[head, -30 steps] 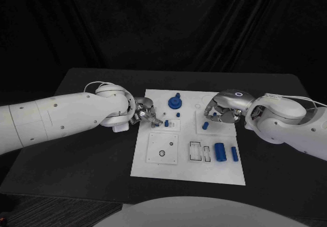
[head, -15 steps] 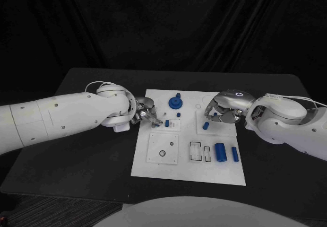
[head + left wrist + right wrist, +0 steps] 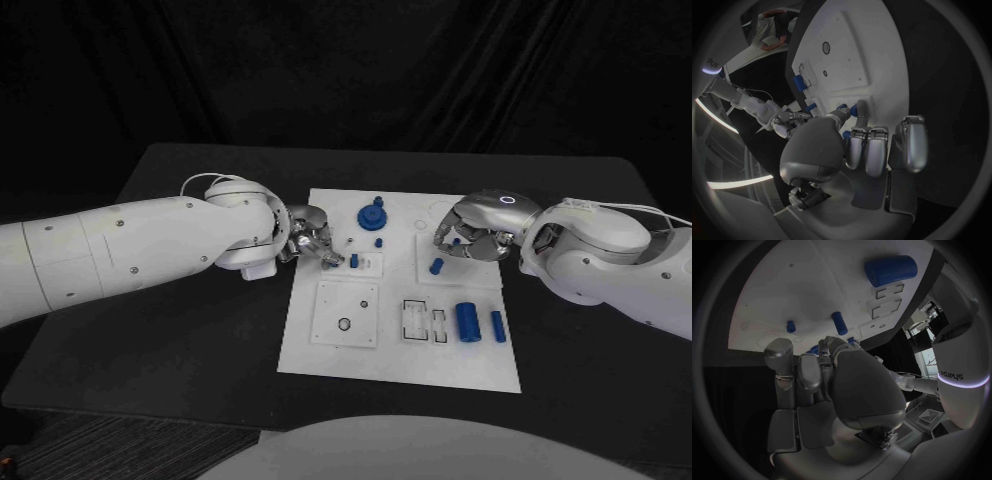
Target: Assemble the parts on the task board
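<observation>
My left hand (image 3: 307,243) pinches a small blue peg (image 3: 330,263) at its fingertips, over the task board (image 3: 404,350). Fingers of my right hand (image 3: 473,240) curl inward; whether they hold anything I cannot tell.

Table (image 3: 202,330): black, rectangular, matte top.
Backdrop (image 3: 346,70): dark cloth hanging in folds behind the table.

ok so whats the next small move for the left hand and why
Probably ease the silver left hand down to seat the small blue peg pinched at its fingertips, since that peg sits right at the white task board, beside another small blue peg.
</observation>
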